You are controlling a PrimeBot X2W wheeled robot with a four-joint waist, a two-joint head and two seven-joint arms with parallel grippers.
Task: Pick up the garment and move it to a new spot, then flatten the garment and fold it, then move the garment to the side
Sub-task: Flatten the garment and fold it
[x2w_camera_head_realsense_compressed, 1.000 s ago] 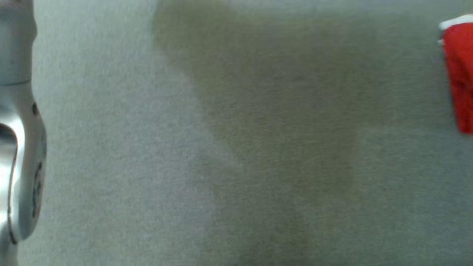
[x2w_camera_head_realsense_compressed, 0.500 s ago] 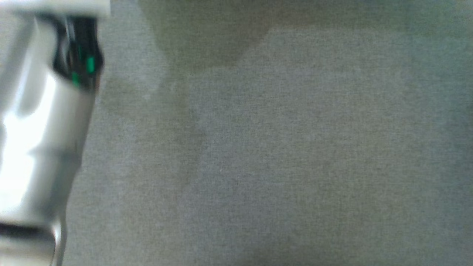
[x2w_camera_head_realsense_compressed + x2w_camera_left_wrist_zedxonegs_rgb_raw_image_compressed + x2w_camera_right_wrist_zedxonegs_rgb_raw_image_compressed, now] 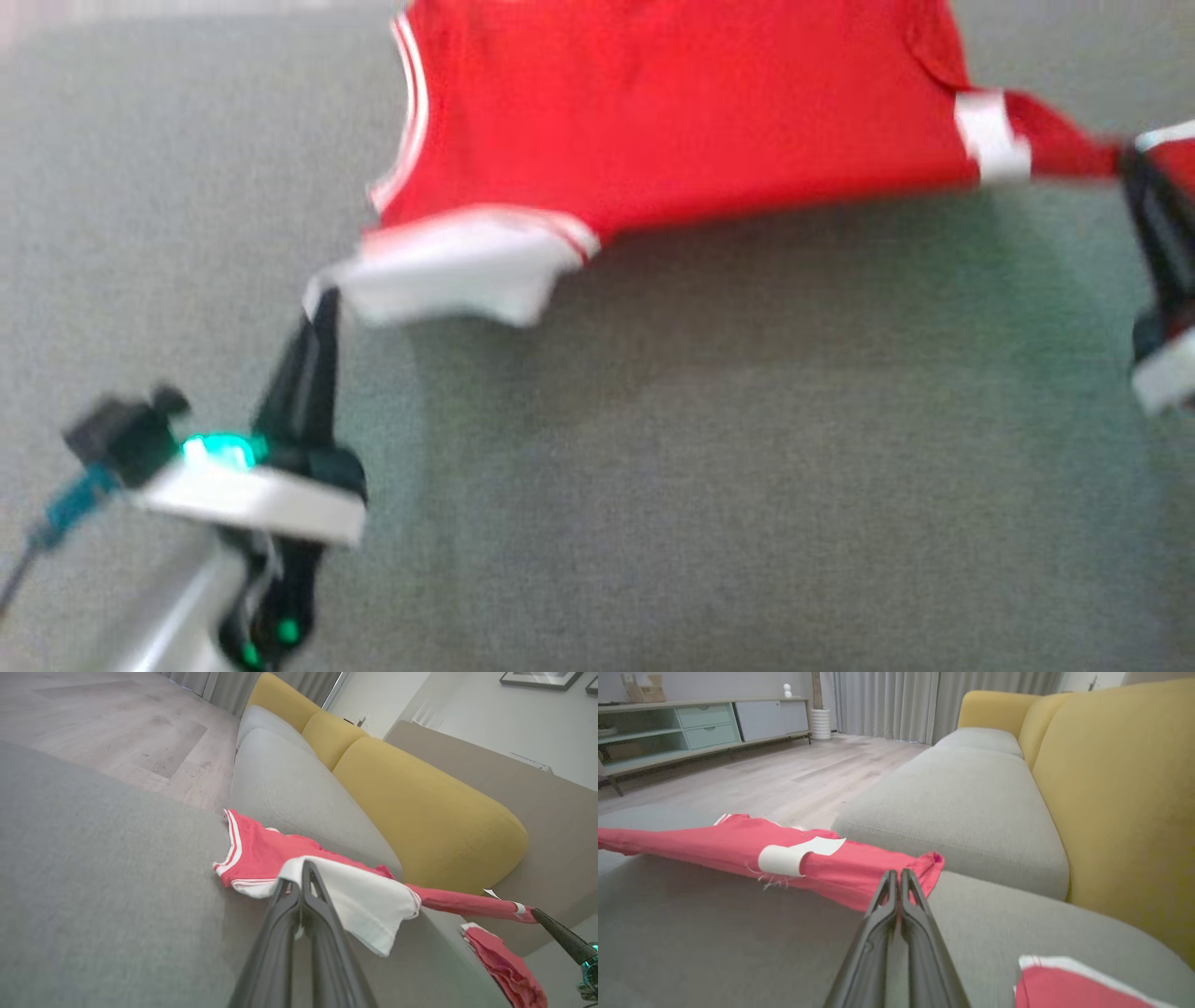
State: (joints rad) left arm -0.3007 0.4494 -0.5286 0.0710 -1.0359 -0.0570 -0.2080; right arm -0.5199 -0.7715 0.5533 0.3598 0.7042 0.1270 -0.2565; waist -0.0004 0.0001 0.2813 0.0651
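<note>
Stretching red jersey between both hands over grey sofa seat.
Pinching white sleeve in left hand, red corner in right hand, both clamped fully closed; framing jersey now versus bare cushion half a second ago (camera swing); likely mid-transfer, flattening pending.

The red shirt is stretched across the far part of the grey fabric surface. The left gripper, fingers together, pinches its white sleeve. The right gripper pinches the right end.
</note>
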